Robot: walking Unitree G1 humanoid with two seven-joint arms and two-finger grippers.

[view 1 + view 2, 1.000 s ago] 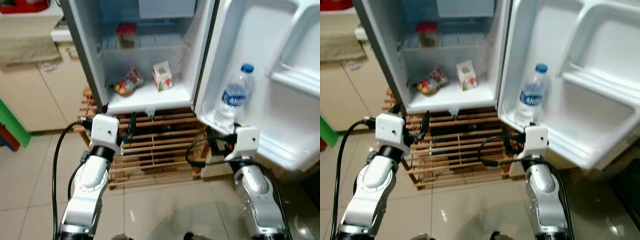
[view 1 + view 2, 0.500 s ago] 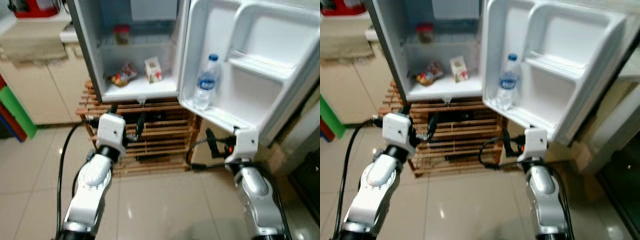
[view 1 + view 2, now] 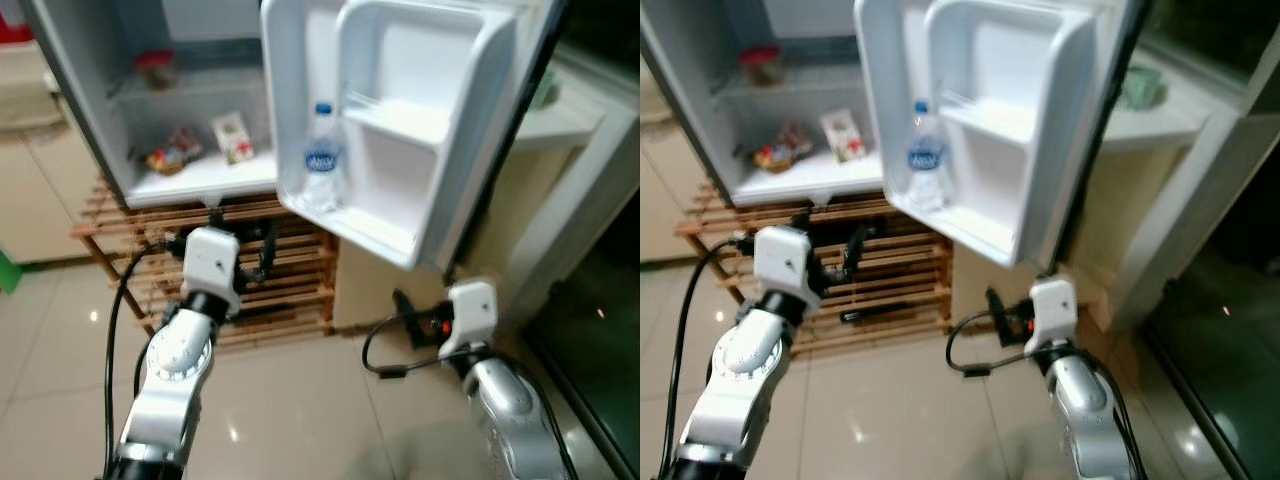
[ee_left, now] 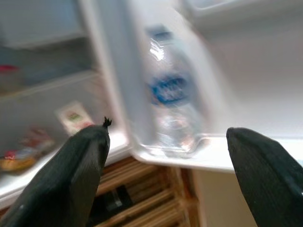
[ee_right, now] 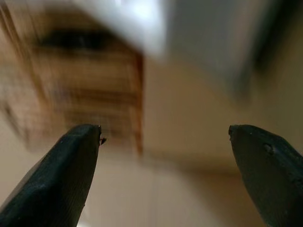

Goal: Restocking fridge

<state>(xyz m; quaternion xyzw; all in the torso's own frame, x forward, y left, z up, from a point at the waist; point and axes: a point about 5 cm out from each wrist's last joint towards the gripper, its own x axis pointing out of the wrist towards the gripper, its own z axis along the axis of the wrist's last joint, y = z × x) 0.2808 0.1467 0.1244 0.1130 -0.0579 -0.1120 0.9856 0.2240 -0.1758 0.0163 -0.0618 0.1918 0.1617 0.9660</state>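
On the lower door shelf of the fridge (image 3: 60,90) stands a water bottle (image 3: 322,170) (upright, blue cap). Both grippers hang low before it, left gripper (image 4: 165,175) and right gripper (image 5: 165,179), fingers spread wide, holding nothing. Snacks (image 3: 172,152) lie inside.

Fridges: one fridge (image 3: 100,150), standing open.
Doors: one door (image 3: 400,120), swung open to the right of the opening.
Bottles: one water bottle (image 3: 322,165), upright in the lowest door compartment.
Cartons: one small carton (image 3: 233,137) on the bottom shelf.
Snack bags: one bag (image 3: 170,150) beside the carton.
Jars: one red-lidded jar (image 3: 155,70) on the upper shelf.
Wooden racks: one slatted rack (image 3: 290,275) under the fridge.
End effectors: two, the left end effector (image 4: 165,156) and the right end effector (image 5: 165,151), each with two black fingers spread apart.
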